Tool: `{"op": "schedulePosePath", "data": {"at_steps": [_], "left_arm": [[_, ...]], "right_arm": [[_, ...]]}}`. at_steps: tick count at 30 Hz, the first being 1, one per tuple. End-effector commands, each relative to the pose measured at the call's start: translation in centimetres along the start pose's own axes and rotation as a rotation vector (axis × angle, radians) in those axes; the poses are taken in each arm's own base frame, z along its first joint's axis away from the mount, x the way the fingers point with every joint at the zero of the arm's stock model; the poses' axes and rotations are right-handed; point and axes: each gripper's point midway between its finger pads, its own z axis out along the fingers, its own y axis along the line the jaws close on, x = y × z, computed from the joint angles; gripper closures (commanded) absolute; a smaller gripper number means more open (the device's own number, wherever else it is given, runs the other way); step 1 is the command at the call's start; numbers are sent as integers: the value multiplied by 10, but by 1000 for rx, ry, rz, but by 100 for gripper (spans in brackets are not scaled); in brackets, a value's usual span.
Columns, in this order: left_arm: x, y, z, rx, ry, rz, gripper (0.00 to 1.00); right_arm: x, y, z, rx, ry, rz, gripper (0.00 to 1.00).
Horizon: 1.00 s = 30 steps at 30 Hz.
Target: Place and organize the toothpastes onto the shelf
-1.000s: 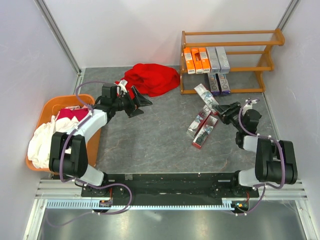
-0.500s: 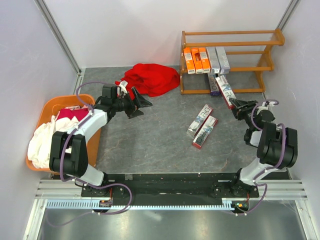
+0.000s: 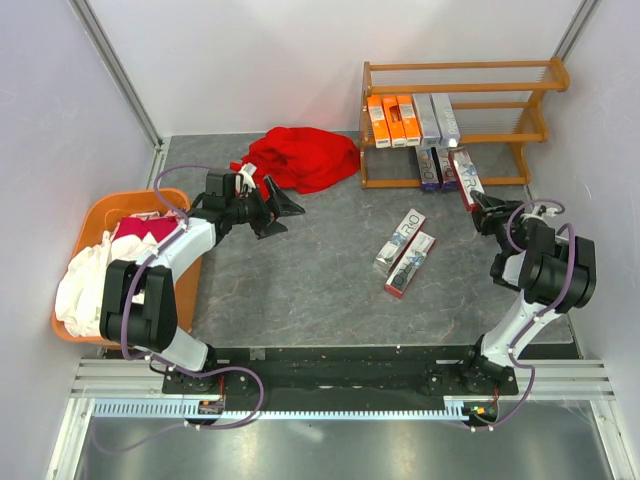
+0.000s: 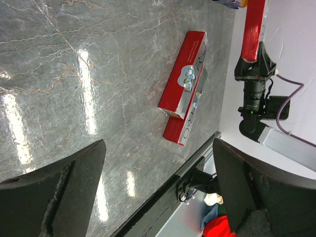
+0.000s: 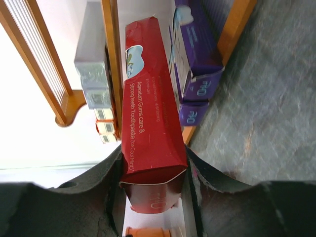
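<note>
My right gripper (image 3: pixel 482 207) is shut on a red toothpaste box (image 5: pixel 150 128), which also shows in the top view (image 3: pixel 467 179), pointing at the bottom tier of the wooden shelf (image 3: pixel 465 76), right of two dark purple boxes (image 3: pixel 437 166). The middle tier holds three orange boxes (image 3: pixel 392 120) and two silver-grey boxes (image 3: pixel 438 118). Two more boxes, both red (image 3: pixel 400 240) and silver, lie side by side on the table; they also show in the left wrist view (image 4: pixel 183 84). My left gripper (image 3: pixel 292 208) is open and empty near the red cloth.
A red cloth (image 3: pixel 300 157) lies at the back of the grey table. An orange plastic basket (image 3: pixel 95 225) with clothes stands at the left edge. White walls close in on the back and both sides.
My right gripper has carried the red box from just in front of the shelf back and right to the shelf's bottom tier. The left arm has not moved.
</note>
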Motion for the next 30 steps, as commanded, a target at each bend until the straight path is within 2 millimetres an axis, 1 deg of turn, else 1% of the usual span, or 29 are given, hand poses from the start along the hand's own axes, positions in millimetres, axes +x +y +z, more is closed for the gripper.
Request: {"op": "schedulePosePath", "data": {"at_steps": [1,2,3,5,6,7,8,9,10,11,12,13,14,15,16,19,21,22,26,27,29,30], "left_arm": [[-5,-5,0,18,-6,62,4],[-5,-5,0,20,-5,60,4],[-4,-4,0,17,-3,60,4],[-3,-3,0,15,-1,59,4],[-2,-3,1,17,2,58,4],[-3,-3,0,19,2,59,4],[-2,-4,0,20,3,59,4],[-2,-3,0,18,3,55,4],[-2,-4,-1,21,2,56,4],[-2,-5,-2,22,-1,58,4],[-2,-5,-2,23,0,56,4],[-2,-6,-2,24,-3,60,4],[-2,-5,-2,22,-3,59,4],[-2,-5,-2,22,-1,56,4],[-1,-4,-2,20,0,54,4],[1,-5,-2,25,5,51,4],[2,-6,-4,30,6,53,4],[3,-7,-4,31,7,53,4],[3,-9,-7,34,-1,57,4],[4,-8,-8,33,-1,54,4],[5,-9,-8,35,2,57,4],[5,-9,-8,38,4,56,4]], "right_arm": [[-25,38,16,-137,-75,-60,62],[-28,34,19,-122,-81,-59,62],[-32,36,24,-124,-88,-67,62],[-37,28,31,-105,-96,-63,62],[-42,31,36,-112,-108,-68,62],[-45,23,40,-98,-109,-59,62],[-47,20,44,-93,-110,-55,62],[-51,24,49,-106,-117,-60,62],[-53,17,53,-93,-118,-52,63],[-57,18,59,-92,-119,-56,62],[-59,16,62,-86,-120,-59,63],[-60,9,66,-71,-120,-56,62],[-62,9,73,-62,-116,-67,62],[-63,5,77,-50,-111,-70,62],[-63,-2,80,-28,-106,-71,62],[-64,-8,92,-7,-103,-73,62],[-63,-8,101,2,-96,-89,62],[-62,-12,105,15,-91,-90,62],[-58,-17,122,53,-84,-106,62],[-57,-23,125,64,-80,-106,62],[-52,-24,132,70,-76,-107,62],[-49,-31,135,82,-72,-102,62]]}}
